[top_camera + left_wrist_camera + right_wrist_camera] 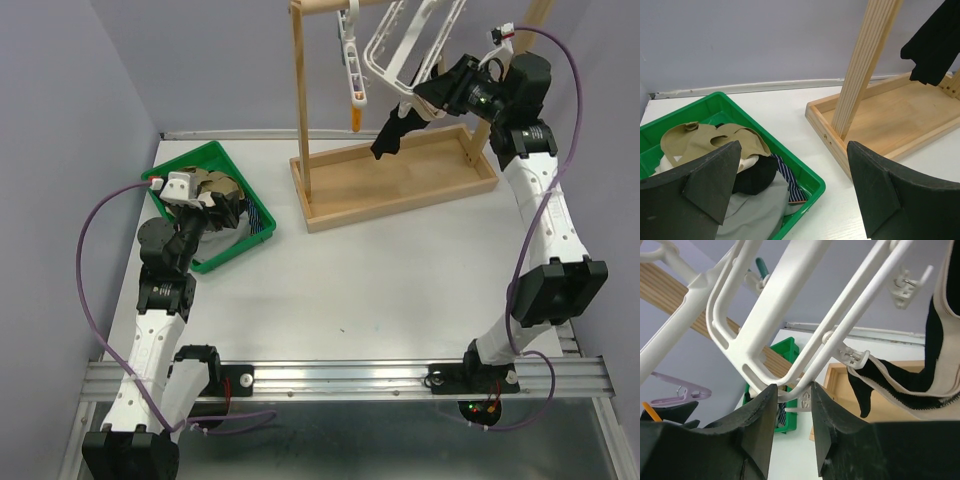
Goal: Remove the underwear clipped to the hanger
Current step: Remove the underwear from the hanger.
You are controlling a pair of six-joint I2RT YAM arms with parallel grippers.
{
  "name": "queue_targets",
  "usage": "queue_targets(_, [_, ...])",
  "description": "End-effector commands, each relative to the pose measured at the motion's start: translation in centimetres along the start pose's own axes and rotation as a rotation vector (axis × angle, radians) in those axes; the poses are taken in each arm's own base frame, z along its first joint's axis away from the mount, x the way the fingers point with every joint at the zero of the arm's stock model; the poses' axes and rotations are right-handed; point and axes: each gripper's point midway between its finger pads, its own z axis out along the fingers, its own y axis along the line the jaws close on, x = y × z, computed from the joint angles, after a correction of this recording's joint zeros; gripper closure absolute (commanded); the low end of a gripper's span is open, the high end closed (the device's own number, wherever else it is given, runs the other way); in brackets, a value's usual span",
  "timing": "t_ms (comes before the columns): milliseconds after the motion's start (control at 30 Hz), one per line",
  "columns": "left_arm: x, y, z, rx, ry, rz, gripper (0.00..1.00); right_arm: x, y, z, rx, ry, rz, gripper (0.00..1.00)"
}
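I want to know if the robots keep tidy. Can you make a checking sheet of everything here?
Surface: white table carrying green plastic bin, wooden rack.
Job's things: black cloth underwear clipped on white plastic hanger; tan, black, grey underwear in bin.
Clutter: lilac plastic clip hanging on rack.
Grippers: left gripper open over bin; right gripper shut on hanger.
Cables: purple cables loop beside both arms.
Surroundings: pale lilac walls.

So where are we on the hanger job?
Done: an underwear pile (tan, black, grey, navy-striped) lies in the green bin. In hand: the right tool seems clamped on the lower corner of the white hanger; the left tool is open over the bin, empty. Left: one black pair with a pale band, still clipped to the hanger.
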Motion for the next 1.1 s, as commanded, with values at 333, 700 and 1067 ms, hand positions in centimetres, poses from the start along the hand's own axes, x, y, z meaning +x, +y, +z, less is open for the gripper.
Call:
queue_targets(333, [-0.7,-0.1,0.4,0.008,-0.022,0.019,0.01,-1.7,4.1,2.5,-0.117,-0.040,-0.101,0.58])
queue_targets(700, [-0.4,-0.3,0.5,0.019,-0.011,0.020,0.01,-2.2,5.6,1.3,-0.138,-0.061,-0.190,0.48])
queue_targets(1067, [-0.6,-1.0,0.4,0.061,-0.021,0.016,0.01,-1.5,6.6,-1.3,-0.145,-0.053,-0.340,0.32])
